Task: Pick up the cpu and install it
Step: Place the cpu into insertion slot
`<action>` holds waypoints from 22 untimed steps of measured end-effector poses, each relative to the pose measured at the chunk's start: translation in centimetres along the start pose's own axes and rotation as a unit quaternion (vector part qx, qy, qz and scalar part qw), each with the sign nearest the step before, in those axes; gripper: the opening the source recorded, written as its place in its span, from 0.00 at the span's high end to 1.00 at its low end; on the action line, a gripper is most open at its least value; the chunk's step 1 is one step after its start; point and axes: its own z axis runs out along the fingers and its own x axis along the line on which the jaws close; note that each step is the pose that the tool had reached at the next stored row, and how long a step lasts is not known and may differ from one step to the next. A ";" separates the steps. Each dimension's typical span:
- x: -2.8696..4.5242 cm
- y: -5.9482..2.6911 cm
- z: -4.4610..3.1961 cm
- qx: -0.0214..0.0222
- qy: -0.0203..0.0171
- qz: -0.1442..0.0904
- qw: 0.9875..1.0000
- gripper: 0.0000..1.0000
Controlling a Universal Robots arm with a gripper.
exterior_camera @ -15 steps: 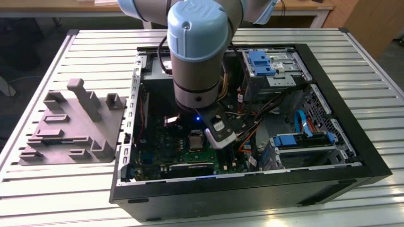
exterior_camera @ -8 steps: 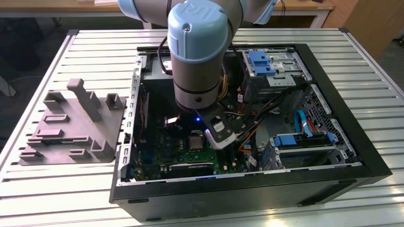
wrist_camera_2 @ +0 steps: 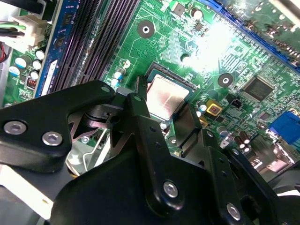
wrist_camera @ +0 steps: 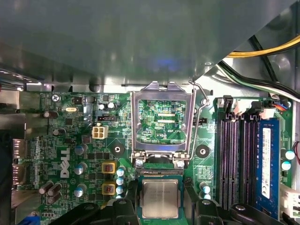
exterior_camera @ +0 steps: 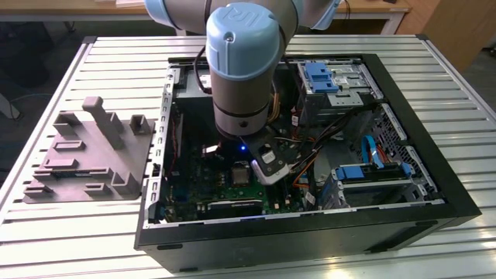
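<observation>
The cpu (wrist_camera: 160,198), a flat square chip with a pale silvery top, is held level just above the socket of the green motherboard (wrist_camera: 70,140). In both wrist views my gripper (wrist_camera: 160,210) straddles it, one black finger on each side, closed on the chip's edges. The second wrist view gives the same picture: the cpu (wrist_camera_2: 166,96) is held just above the socket between the fingertips of the gripper (wrist_camera_2: 165,107). The socket's metal load plate (wrist_camera: 136,123) is swung up and open beside the chip. In the exterior view the cpu (exterior_camera: 241,173) sits under the arm's wrist.
The open black computer case (exterior_camera: 434,174) lies on a slatted metal table. Memory slots (wrist_camera: 232,159) run beside the socket, and cables and blue drive brackets (exterior_camera: 322,75) fill the case's other half. A grey plastic tray with posts (exterior_camera: 85,157) stands at the exterior view's left.
</observation>
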 end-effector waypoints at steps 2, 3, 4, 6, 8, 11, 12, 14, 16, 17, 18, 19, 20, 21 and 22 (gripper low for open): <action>0.01 0.00 0.04 0.000 0.000 0.000 1.000 0.53; 0.02 0.00 0.04 0.000 0.000 0.000 1.000 0.53; 0.02 0.00 0.04 0.000 0.000 0.000 1.000 0.53; 0.02 0.00 0.05 0.000 0.000 0.000 1.000 0.53; 0.02 0.00 0.03 0.000 0.000 0.000 1.000 0.53; 0.02 0.00 0.01 0.000 0.000 0.003 1.000 0.53; 0.02 0.00 0.01 0.000 0.000 0.003 1.000 0.53; 0.02 0.00 0.01 0.000 0.000 0.004 1.000 0.53; 0.02 0.00 0.03 0.000 0.000 0.005 1.000 0.53; 0.02 0.00 0.04 0.000 0.000 0.005 1.000 0.53; 0.02 0.00 0.06 0.000 0.000 0.005 1.000 0.53; 0.02 0.00 0.10 0.000 0.000 0.006 1.000 0.53; 0.02 0.00 0.13 0.000 0.000 0.006 1.000 0.53; 0.02 0.00 0.15 0.000 0.000 0.006 1.000 0.53; 0.02 0.00 0.17 0.000 0.000 0.006 1.000 0.53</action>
